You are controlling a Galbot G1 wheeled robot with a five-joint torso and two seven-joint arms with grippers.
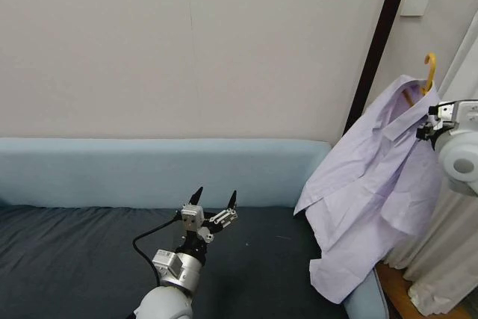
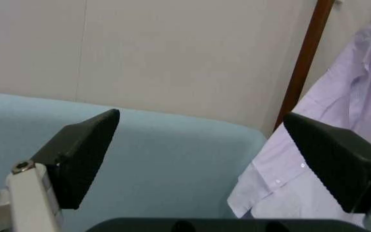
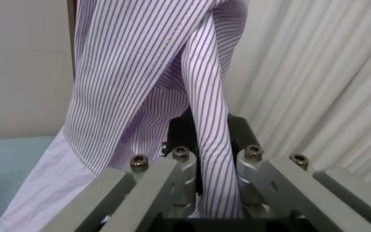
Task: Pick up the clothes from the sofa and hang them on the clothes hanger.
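A lilac striped shirt (image 1: 377, 192) hangs on a yellow hanger (image 1: 429, 72) at the right, held up beside the dark rack post (image 1: 377, 46). Its hem droops over the sofa's right end. My right gripper (image 1: 432, 121) is raised at the far right, shut on a fold of the shirt (image 3: 208, 121) near the collar; the striped cloth runs down between its fingers (image 3: 179, 130). My left gripper (image 1: 214, 201) hovers low over the dark seat, pointing at the sofa back, open with nothing between its black fingertips (image 2: 85, 145). The shirt (image 2: 340, 145) also shows beyond it.
The sofa has a pale blue backrest (image 1: 149, 169) and a dark seat cushion (image 1: 67, 259). A plain wall lies behind. White curtains (image 1: 441, 259) hang at the far right, close behind the shirt and my right arm.
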